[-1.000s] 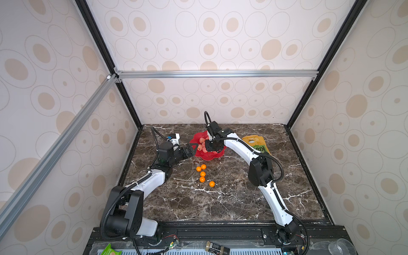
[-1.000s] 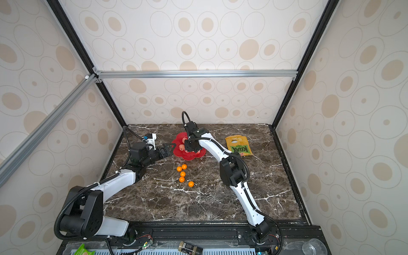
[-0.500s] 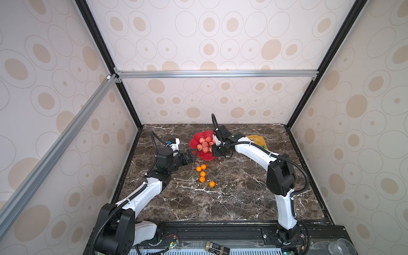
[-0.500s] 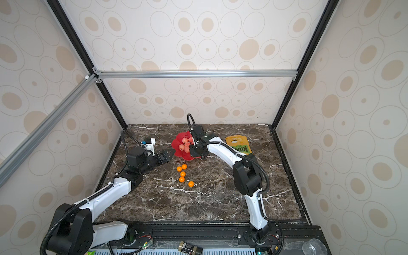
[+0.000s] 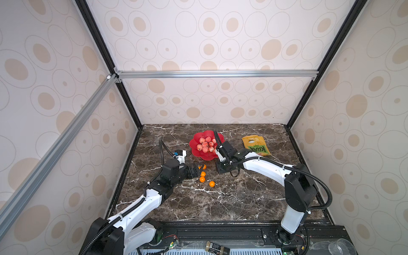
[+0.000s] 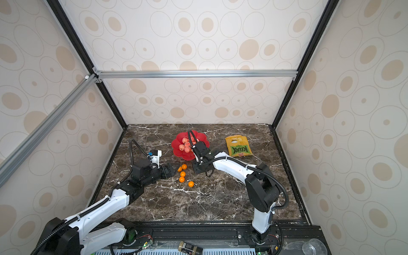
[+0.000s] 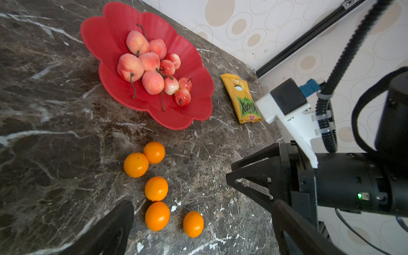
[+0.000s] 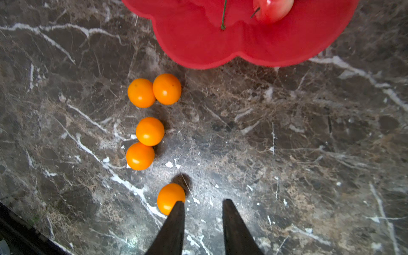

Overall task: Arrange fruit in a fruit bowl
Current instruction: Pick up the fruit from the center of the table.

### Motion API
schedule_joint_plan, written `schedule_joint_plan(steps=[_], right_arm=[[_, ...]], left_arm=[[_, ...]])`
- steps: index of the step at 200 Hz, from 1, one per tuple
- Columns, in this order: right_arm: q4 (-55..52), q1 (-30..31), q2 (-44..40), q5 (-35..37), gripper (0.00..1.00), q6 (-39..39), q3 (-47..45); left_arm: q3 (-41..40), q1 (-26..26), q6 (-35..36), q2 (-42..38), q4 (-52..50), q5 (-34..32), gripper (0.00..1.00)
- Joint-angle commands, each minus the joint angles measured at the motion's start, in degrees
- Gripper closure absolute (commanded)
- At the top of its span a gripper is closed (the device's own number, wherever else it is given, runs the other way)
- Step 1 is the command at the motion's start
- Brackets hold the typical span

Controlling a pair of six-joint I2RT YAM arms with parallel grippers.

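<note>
Right gripper [image 8: 202, 202] and left gripper [image 6: 175, 169] hang open and empty either side of 5 small round orange fruits [image 8: 150, 131] just outside the glossy red flower-shaped bowl [image 8: 242, 44], poised, we judge, to pick 1. Inside it sit 10 pink peach-like fruits [image 7: 150, 61].

A yellow-and-green foil snack bag [image 5: 255, 145] is lying flat at the far right of the dark, white-veined marble tabletop [image 5: 220, 198]. Past its near edge, a small dark gold-labelled bottle [image 5: 217, 249] is lying sideways, with a clear plastic cup [image 5: 341, 247] sitting well to its right.
</note>
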Motion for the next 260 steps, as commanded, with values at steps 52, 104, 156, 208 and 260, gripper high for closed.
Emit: schedule_joint_plan(steps=[52,104,156,208,260], right_arm=[[4.4,5.1,-1.2,-3.2,0.63,6.9,-5.8],[3.0,6.2,1.0,-3.8,0.55,7.7,-5.1],[1.5,6.3,3.9,-4.4,0.52,7.7,-3.6],[1.7,6.4,6.2,-5.5,0.50,7.6,-2.5],[1.7,6.4,7.9,-5.6,0.51,7.7,-1.6]], left_arm=[[-5.5,-6.5,-3.4,-4.3,-1.1,-5.3,0.02],[-7.4,-7.0,-3.6,-5.8,-2.8,-5.9,0.02],[-8.5,-7.1,-3.8,-5.8,-2.3,-6.6,0.02],[-9.3,-7.0,-4.1,-6.2,-1.7,-6.8,0.02],[-10.0,-7.0,-4.2,-7.0,-1.7,-7.3,0.02]])
